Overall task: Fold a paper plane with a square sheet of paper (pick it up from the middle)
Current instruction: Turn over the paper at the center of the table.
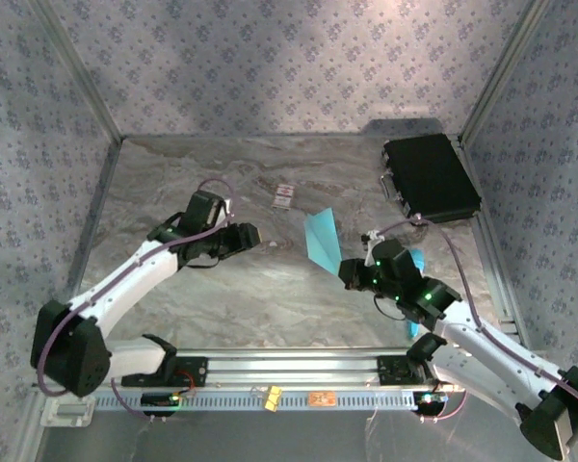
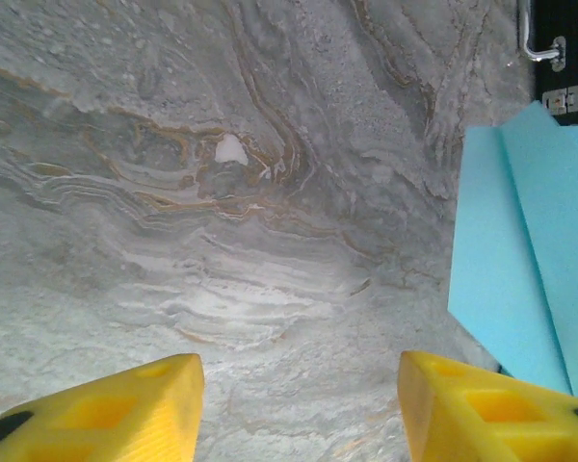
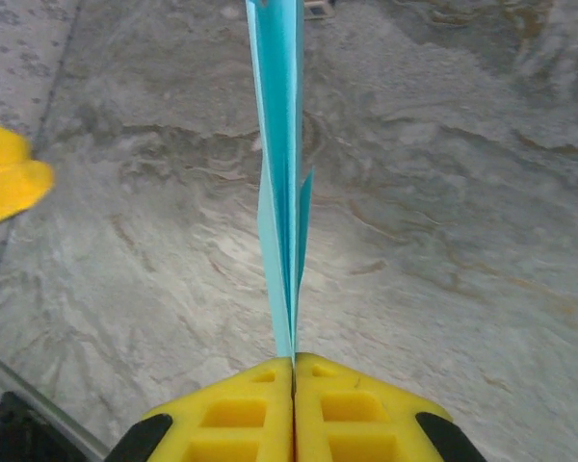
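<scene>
Right jaws pinch the folded paper plane (image 3: pixel 281 192), edge-on straight ahead of them. Left jaws gape empty; folding seems mostly done, with setting down left.

The left claw (image 2: pixel 299 390) stands open, its two yellow fingers (image 2: pixel 106 414) wide apart over bare marbled counter (image 2: pixel 222 241). At the right edge is the light-blue paper plane (image 2: pixel 520 260), creased lengthwise. A black case (image 2: pixel 570 38) with a metal handle (image 2: pixel 532 38) fills the top right corner.
</scene>
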`<act>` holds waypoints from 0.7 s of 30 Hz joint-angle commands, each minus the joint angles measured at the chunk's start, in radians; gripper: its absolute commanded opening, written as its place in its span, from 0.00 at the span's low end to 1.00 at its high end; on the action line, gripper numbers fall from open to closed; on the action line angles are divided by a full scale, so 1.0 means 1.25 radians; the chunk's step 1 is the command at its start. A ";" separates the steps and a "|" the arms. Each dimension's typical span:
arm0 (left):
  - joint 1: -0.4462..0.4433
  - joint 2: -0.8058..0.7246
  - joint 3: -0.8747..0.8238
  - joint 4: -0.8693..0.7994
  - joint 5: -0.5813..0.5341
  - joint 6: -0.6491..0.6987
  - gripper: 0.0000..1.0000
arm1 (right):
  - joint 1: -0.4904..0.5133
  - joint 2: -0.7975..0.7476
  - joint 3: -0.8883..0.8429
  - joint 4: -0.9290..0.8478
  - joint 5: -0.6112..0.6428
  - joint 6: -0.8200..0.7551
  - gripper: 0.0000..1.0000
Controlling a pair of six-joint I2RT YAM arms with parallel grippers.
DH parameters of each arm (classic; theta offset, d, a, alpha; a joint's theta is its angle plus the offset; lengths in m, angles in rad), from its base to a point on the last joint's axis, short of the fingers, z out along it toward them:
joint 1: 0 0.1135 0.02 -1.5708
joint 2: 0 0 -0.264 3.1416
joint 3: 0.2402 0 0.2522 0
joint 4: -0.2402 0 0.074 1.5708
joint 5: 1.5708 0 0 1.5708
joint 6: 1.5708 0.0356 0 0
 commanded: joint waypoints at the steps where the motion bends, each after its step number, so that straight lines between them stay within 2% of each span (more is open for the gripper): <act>1: 0.017 -0.056 -0.038 -0.026 -0.043 0.021 0.59 | 0.013 0.012 0.054 -0.160 0.094 -0.047 0.08; 9: 0.058 -0.075 -0.007 -0.108 -0.064 0.165 0.63 | 0.133 0.111 0.174 -0.278 0.334 -0.054 0.07; 16: 0.063 -0.109 -0.017 -0.101 -0.096 0.206 0.78 | 0.283 0.266 0.321 -0.424 0.601 -0.049 0.07; 21: 0.065 -0.126 -0.020 -0.114 -0.139 0.211 0.93 | 0.356 0.365 0.398 -0.505 0.735 -0.039 0.07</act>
